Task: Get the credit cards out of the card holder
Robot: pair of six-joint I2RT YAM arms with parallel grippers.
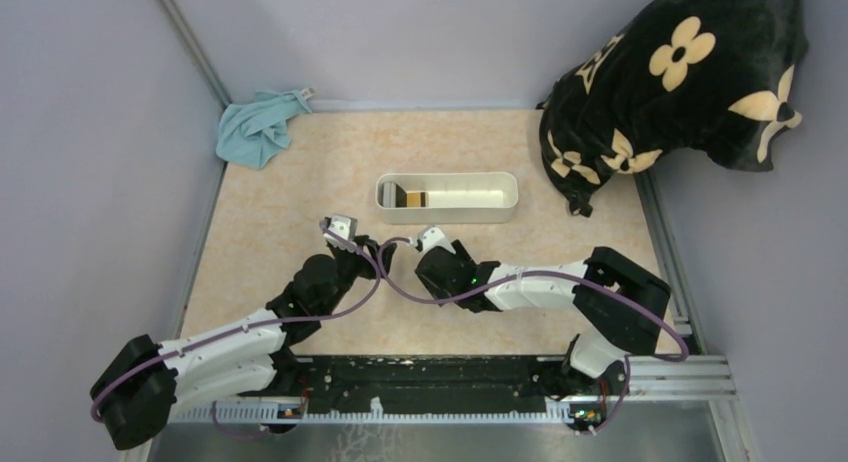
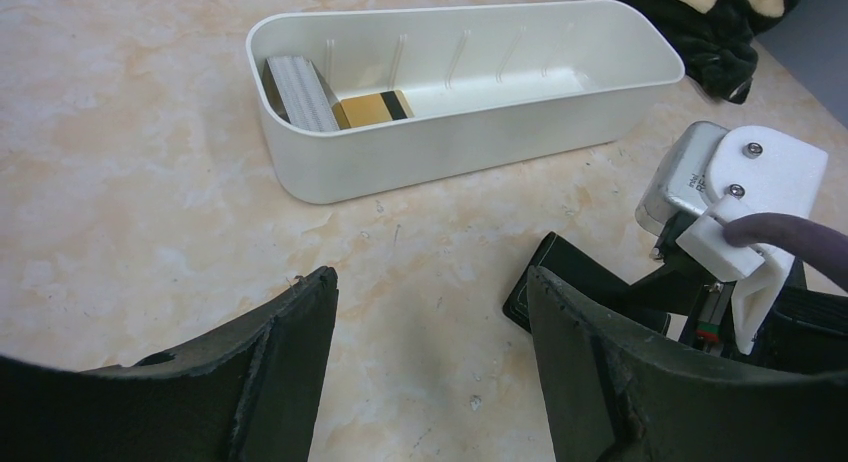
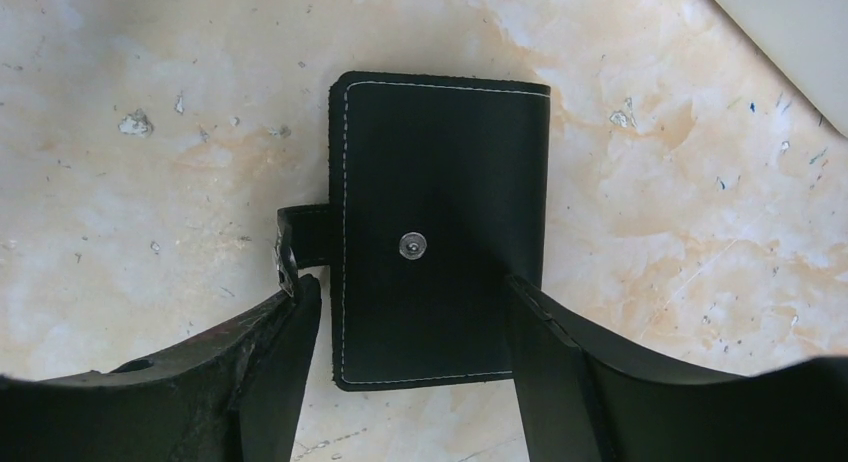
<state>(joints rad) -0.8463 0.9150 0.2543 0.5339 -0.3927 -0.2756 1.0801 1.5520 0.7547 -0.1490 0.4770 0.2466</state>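
- The right gripper (image 3: 408, 292) is held with its fingers (image 3: 270, 372) apart, straddling the near half of the card holder (image 3: 440, 162). Contact between pads and leather cannot be confirmed.
- The card holder is laid flat and closed on the table (image 3: 120, 182), with its snap stud (image 3: 412, 245) facing up. Its strap tab (image 3: 298, 232) projects just ahead of the left finger.
- No credit cards are exposed. They are judged to be enclosed, so opening is required before extraction.
- The left gripper (image 2: 432, 282) is likewise spread and empty, raised well above the table. A corner of the card holder is seen just ahead of its right finger, a stance judged suited to bracing the holder.
- Farther ahead of both grippers, a white tray (image 2: 470, 142) is set apart from the holder. A flat gold-and-black item (image 2: 372, 108) and a grey ribbed object (image 2: 300, 92) lie at its left end.
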